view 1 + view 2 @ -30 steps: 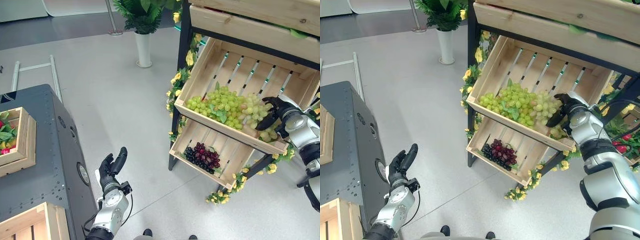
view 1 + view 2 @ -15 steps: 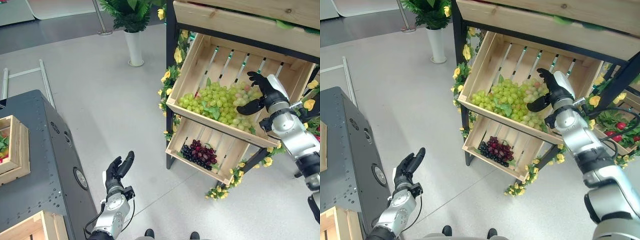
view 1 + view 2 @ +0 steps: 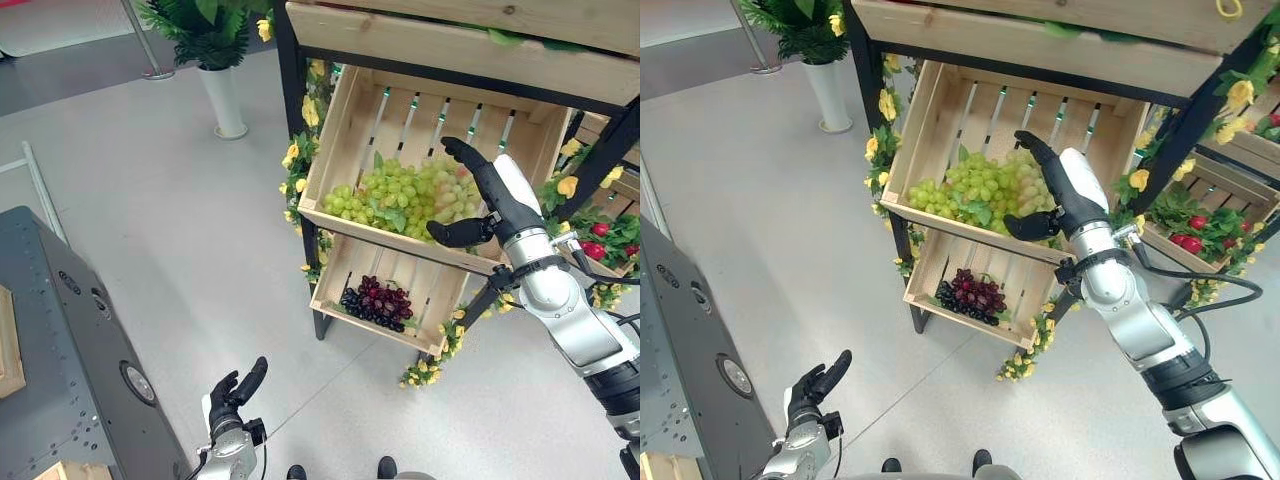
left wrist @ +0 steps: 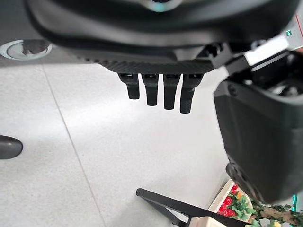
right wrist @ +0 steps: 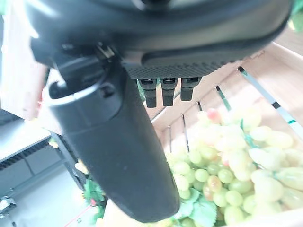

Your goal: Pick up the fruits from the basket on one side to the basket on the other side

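Observation:
Green grapes [image 3: 400, 197] lie heaped in the upper wooden crate [image 3: 350, 120] of a black shelf rack; they also show in the right wrist view as green grapes [image 5: 227, 175]. Dark purple grapes [image 3: 378, 303] rest in the lower crate [image 3: 330, 290]. My right hand [image 3: 485, 190] hovers over the right end of the green grapes, fingers straight and thumb spread, holding nothing. My left hand [image 3: 233, 390] hangs low over the floor, fingers straight and empty; its fingers [image 4: 158, 92] show in the left wrist view.
A dark grey cabinet [image 3: 60, 360] with a wooden crate [image 3: 8, 345] on top stands at the left. A potted plant in a white vase [image 3: 225, 95] is behind. Yellow flowers [image 3: 300, 155] trim the rack. Another crate with red fruit [image 3: 1185, 225] sits to the right.
The camera has swung right, shifting the whole scene left. My right hand has lifted off the green grapes and stays wide open above them. The left hand stays open and low.

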